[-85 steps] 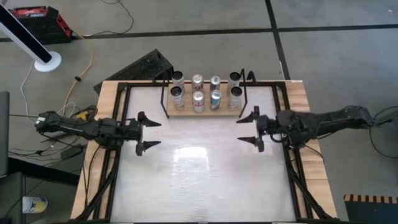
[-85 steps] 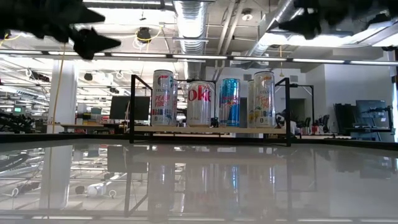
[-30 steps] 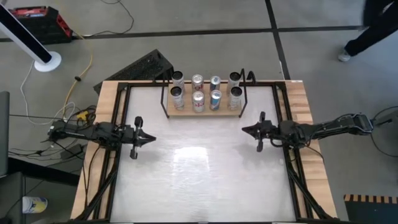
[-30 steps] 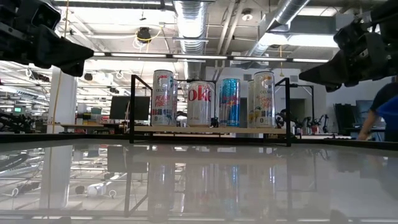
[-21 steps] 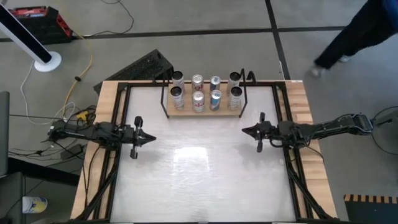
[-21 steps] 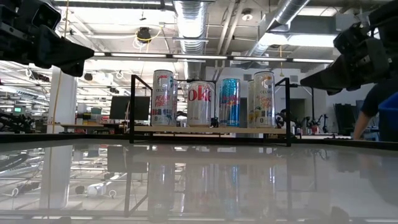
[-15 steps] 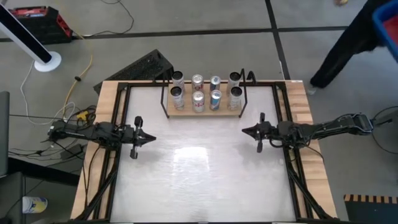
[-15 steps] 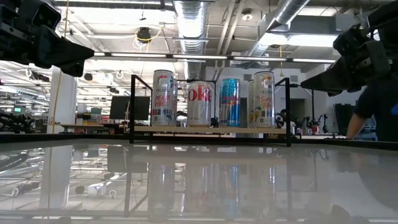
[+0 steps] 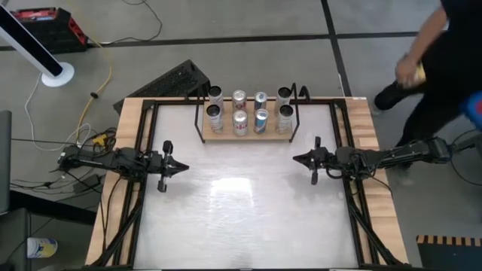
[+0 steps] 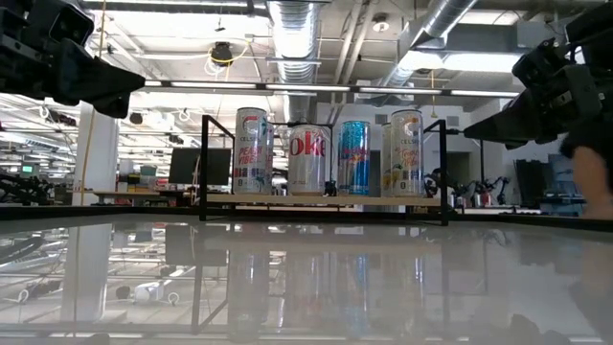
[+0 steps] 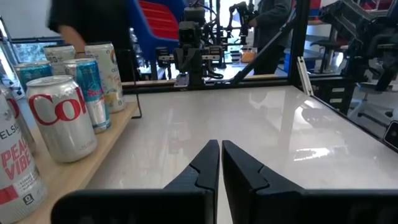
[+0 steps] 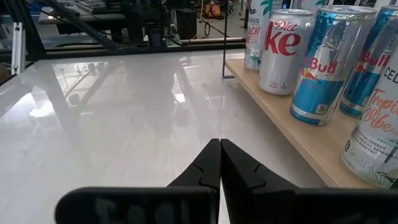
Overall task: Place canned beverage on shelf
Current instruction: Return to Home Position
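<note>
1. Shelf (image 9: 246,138) sits at the far middle of the counter (image 9: 241,218), its long axis running left to right between the two arms. Cans (image 9: 239,120) stand upright on it in two rows of four. No can lies loose on the counter.
2. Left pincer (image 9: 181,167): over the counter's left side, fingers pressed together, holding nothing, tip aimed across at the other arm.
3. Right pincer (image 9: 297,158): over the right side, fingers likewise together and empty, tip aimed back at the left one.
4. Key relation: the shelf lies beyond both tips and between them, well apart from each. The right pincer is slightly nearer its end of the shelf.
5. Judgement: stocking looks finished. Any retreat leads away from the shelf, so there is little risk to the cans.
6. A person (image 9: 440,53) stands off the counter's far right corner, near the right arm.
</note>
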Available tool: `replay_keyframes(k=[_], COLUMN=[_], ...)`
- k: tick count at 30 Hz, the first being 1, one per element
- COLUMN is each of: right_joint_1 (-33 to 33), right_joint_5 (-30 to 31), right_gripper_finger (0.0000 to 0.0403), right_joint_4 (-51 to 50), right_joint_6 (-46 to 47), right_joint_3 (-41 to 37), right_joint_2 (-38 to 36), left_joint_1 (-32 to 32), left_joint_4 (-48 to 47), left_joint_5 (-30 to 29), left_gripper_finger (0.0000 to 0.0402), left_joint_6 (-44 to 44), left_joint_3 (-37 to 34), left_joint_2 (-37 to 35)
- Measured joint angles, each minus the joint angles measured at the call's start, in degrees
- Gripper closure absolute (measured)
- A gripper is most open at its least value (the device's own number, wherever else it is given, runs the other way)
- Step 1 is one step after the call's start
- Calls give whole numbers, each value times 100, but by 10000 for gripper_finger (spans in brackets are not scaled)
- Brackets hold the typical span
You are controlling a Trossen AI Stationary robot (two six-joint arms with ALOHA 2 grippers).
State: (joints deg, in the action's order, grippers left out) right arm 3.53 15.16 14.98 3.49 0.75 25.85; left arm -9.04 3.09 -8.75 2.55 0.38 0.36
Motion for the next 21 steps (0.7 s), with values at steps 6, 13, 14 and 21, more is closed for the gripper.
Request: replay_keyframes(k=[6,13,14,21], right_joint_1=[0,0,0,0], right_joint_5=[-2,-2,-2,-2], right_gripper_finger=[370,370,370,370], right_joint_4=[0,2,2,2], right_joint_6=[2,0,1,2], right_joint_3=[0,0,0,0], right_joint_2=[2,2,0,0], left_joint_1=[0,0,1,2], left_joint_4=[0,0,0,0], left_joint_5=[0,0,0,2], left_gripper_finger=[397,397,397,397], left_joint_6=[-3,-21,-21,-46], left_joint_3=[0,0,0,0], left_joint_2=[0,0,0,0])
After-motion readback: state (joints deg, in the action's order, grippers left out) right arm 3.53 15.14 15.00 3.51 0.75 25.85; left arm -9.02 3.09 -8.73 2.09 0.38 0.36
